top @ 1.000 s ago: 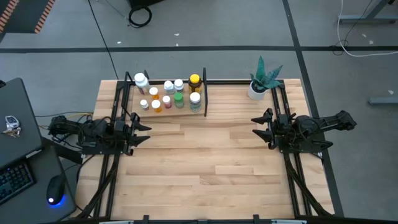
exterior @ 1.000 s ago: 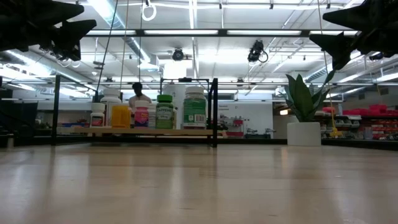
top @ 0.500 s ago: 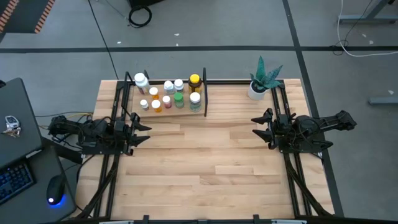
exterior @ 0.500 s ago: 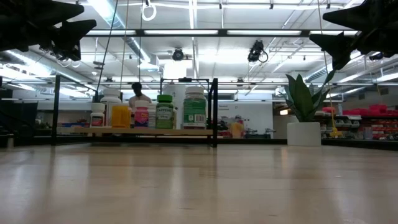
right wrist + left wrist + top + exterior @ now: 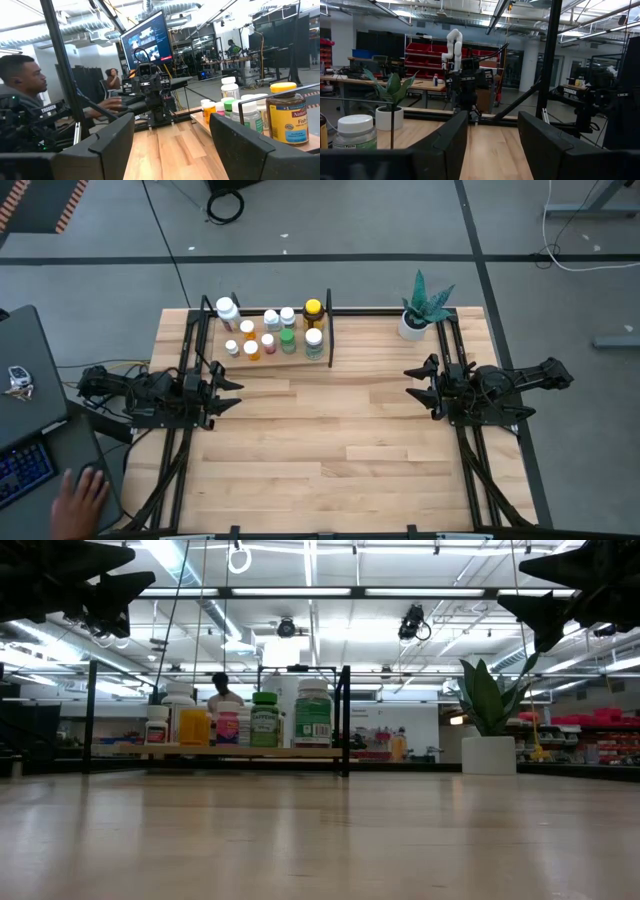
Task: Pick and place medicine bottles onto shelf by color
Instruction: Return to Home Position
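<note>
Wood tabletop (image 5: 330,450) carries no loose bottle in the high view. You find all the medicine bottles (image 5: 270,332) grouped on the shelf (image 5: 262,361) at the far edge, well apart from both arms. The left gripper (image 5: 234,393) sits at the table's left side and the right gripper (image 5: 410,384) at its right side, each pointing inward.

Low view: confirm that the bottles stand upright on the shelf board, with orange, pink, green and white ones in a row. Both arms hang high above the tabletop.

Left wrist view: the jaws stand wide apart with nothing between them.

Right wrist view: the jaws are likewise wide apart and empty. The bottles show off to one side, on the shelf.

Judge the placing as complete. You cannot settle from these views whether the colour grouping is correct. Only parking the arms appears to be left, and both look parked.
</note>
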Robot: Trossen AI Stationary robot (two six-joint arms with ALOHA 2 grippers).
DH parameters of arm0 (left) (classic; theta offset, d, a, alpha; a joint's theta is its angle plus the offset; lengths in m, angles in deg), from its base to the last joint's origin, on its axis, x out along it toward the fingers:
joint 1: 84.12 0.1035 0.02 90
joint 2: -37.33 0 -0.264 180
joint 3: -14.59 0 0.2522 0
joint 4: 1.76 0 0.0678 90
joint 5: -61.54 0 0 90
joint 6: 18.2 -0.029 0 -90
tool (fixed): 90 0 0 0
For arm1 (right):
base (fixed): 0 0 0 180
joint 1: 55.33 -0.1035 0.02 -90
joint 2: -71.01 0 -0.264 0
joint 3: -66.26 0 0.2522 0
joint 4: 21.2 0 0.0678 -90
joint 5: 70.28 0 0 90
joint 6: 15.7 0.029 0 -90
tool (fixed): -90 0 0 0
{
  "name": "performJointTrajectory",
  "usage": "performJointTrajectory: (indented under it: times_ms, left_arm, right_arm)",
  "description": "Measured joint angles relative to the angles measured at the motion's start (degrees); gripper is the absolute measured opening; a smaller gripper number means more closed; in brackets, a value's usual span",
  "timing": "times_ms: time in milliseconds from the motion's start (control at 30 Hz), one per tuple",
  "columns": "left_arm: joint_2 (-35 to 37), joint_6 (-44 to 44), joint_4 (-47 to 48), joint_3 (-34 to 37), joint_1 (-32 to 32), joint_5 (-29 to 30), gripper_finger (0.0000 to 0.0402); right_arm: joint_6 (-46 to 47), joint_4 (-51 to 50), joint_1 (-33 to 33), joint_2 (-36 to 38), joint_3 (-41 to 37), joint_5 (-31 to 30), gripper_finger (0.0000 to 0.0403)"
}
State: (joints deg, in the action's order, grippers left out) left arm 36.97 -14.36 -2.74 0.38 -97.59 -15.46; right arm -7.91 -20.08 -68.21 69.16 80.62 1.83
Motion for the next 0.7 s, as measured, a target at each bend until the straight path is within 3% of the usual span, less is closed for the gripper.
performJointTrajectory:
  times_ms: [700]
  left_arm:
    - [0.00,0.00,0.00,0.02,0.02,0.02,0.0180]
  right_arm:
    - [0.00,0.01,0.00,-0.01,0.00,0.00,0.0266]
